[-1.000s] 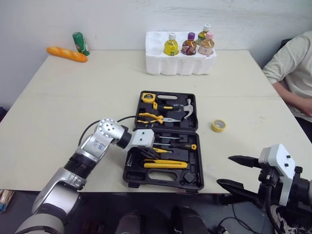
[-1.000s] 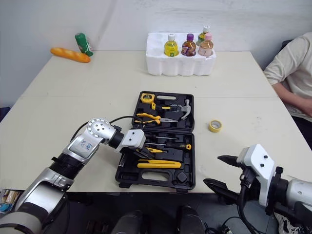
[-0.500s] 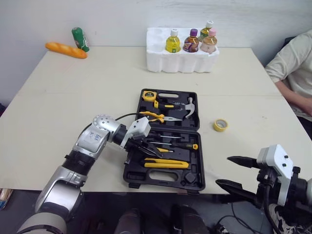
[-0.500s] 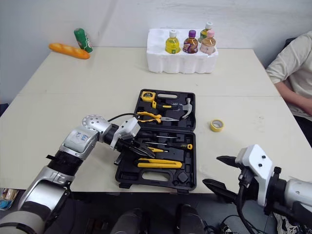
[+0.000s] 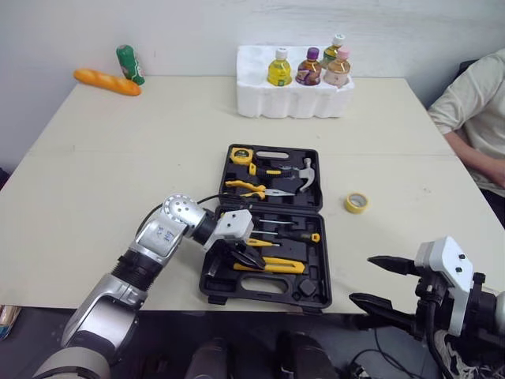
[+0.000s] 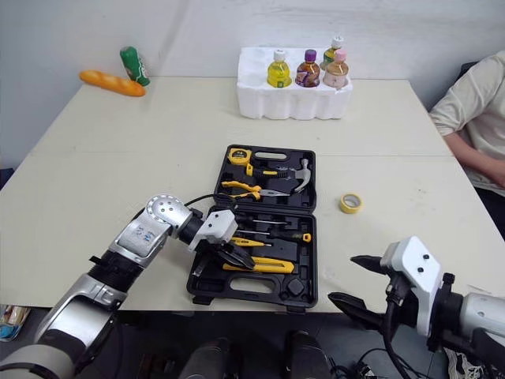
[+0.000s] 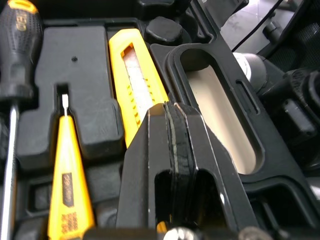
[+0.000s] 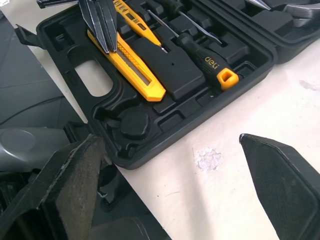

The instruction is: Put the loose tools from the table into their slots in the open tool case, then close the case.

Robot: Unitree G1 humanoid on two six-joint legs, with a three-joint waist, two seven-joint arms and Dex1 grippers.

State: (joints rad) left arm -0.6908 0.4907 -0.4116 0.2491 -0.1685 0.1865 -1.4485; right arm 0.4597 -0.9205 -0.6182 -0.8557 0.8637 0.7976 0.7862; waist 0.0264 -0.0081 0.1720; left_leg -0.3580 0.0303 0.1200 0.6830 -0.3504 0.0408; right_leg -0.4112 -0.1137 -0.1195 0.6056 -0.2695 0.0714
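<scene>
Tool case [image 5: 319,294]: lies open, just below the centre of the frame, on the surface [image 5: 118,174], with its lid half toward the upper part of the frame.

Lid half: tape measure [image 5: 240,155], pliers [image 5: 245,188] and hammer [image 5: 306,174] are seated in their slots.

Near half: a screwdriver [image 5: 296,235] with a black handle lies in its slot, and a yellow knife [image 5: 272,267] lies along the near side, beside the handle cut-out.

Left tool [image 5: 251,259]: is held low over the near half of the case, at lower centre of the frame. Its fingers are pressed together with nothing seen between them. The tips stand over the left end of the yellow knife; contact with it cannot be judged.

Right tool [image 5: 360,279]: is seen at lower right of the frame, its fingers above the near right part of the surface and well apart from the case. Its fingers are spread wide and nothing is carried.

A roll of yellow tape [image 5: 355,203] lies loose on the surface, right of the case and apart from it.

Upper centre: a white foam tray [image 5: 260,103] holds bottles [image 5: 308,71]. Upper left: a bread loaf [image 5: 106,81] lies beside a green bottle [image 5: 130,65]. A person's sleeve [image 5: 473,103] is seen at the right edge.
</scene>
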